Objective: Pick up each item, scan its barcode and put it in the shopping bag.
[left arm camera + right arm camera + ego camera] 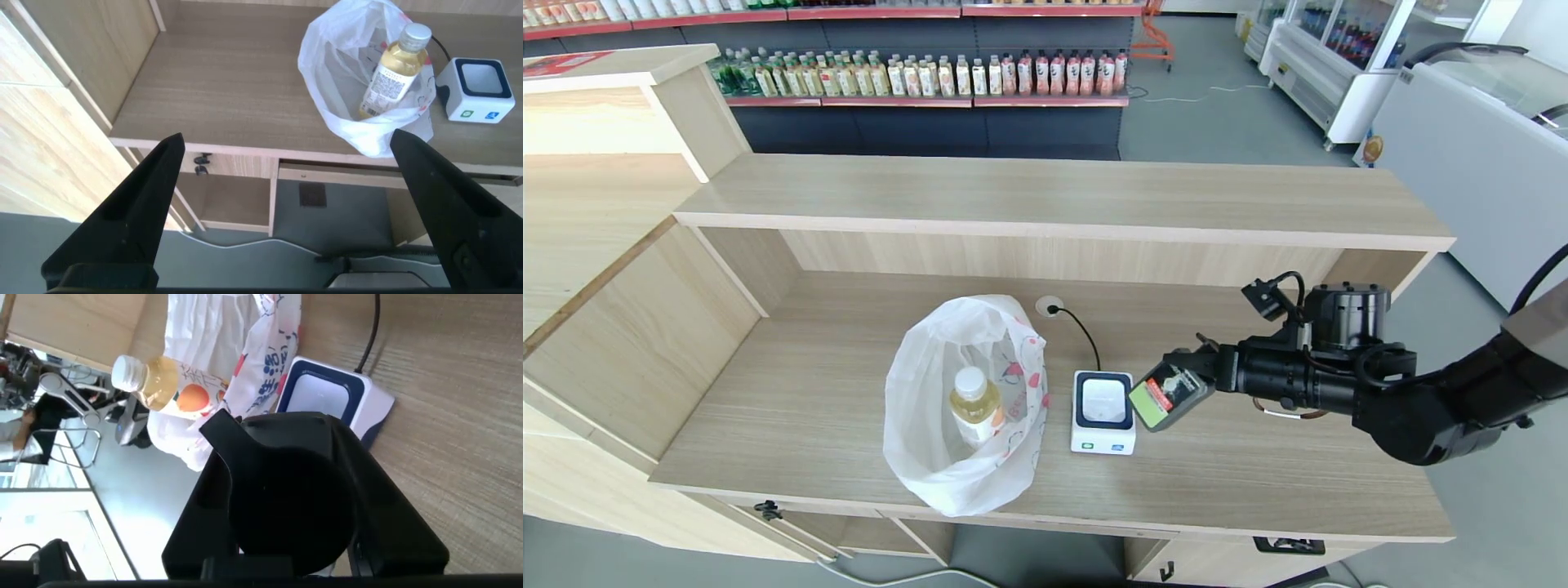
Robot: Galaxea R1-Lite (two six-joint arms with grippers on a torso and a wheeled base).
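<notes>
**Small pack held just beside the scanner, ready for the barcode read**

The green-and-black pack [1152, 406] hangs tilted above the desk [1258, 482], off the scanner's [1103, 411] right edge and not over its window, clamped between the fingers of the right gripper [1183, 379]. I judge the scan needs the pack carried sideways over the window with its printed face turned down toward the glass, held level and steady without touching the scanner or its cable [1086, 331]. The shopping bag [931, 465] stands open at the desk's front edge, just off the scanner's left side, with a bottle [974, 404] already inside. The left gripper [286, 139] is spread wide and empty, out beyond the front edge.
</notes>
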